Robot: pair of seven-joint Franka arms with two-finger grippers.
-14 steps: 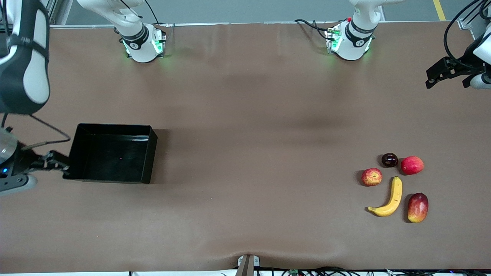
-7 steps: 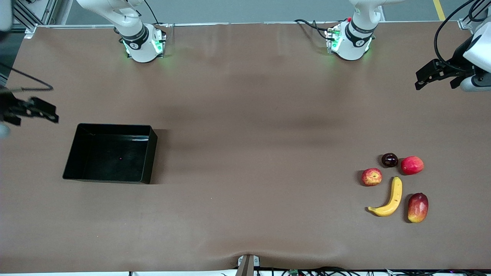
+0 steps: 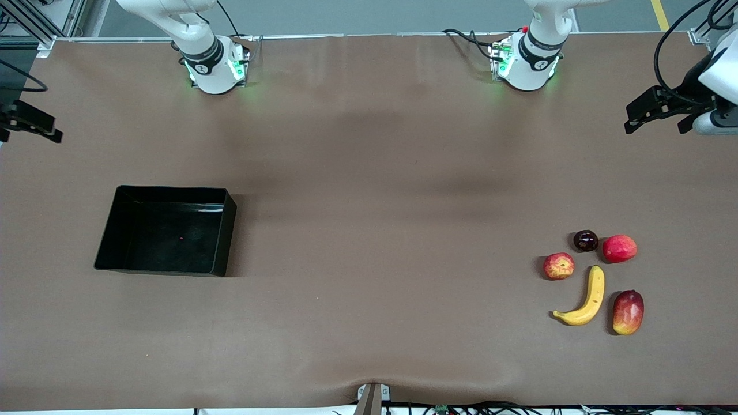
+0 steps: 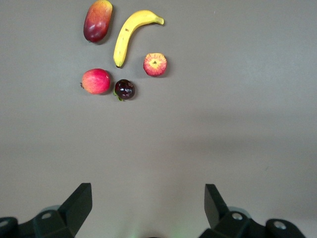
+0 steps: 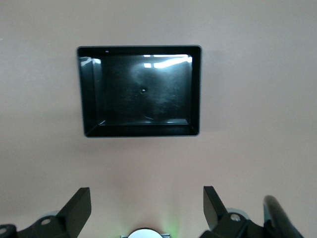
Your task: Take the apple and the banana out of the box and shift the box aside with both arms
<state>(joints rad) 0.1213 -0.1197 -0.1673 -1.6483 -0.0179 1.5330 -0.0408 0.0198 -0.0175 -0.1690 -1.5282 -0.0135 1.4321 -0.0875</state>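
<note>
The black box (image 3: 166,230) sits empty on the table toward the right arm's end; it also shows in the right wrist view (image 5: 140,90). The yellow banana (image 3: 587,298) and the streaked apple (image 3: 558,266) lie toward the left arm's end, seen too in the left wrist view, banana (image 4: 130,33) and apple (image 4: 155,64). My right gripper (image 3: 31,122) is open and empty, up in the air at the table's edge beside the box. My left gripper (image 3: 654,108) is open and empty, up in the air over the table's edge at the fruits' end.
Beside the task fruits lie a plain red round fruit (image 3: 619,248), a dark plum-like fruit (image 3: 586,240) and a red-and-yellow mango (image 3: 628,312). The arm bases (image 3: 214,63) stand farthest from the front camera. A small bracket (image 3: 372,397) sits at the table's nearest edge.
My right gripper has risen from beside the box's wall and drawn back to the table's edge. My left gripper has shifted slightly inward. The box and fruits have not moved.
</note>
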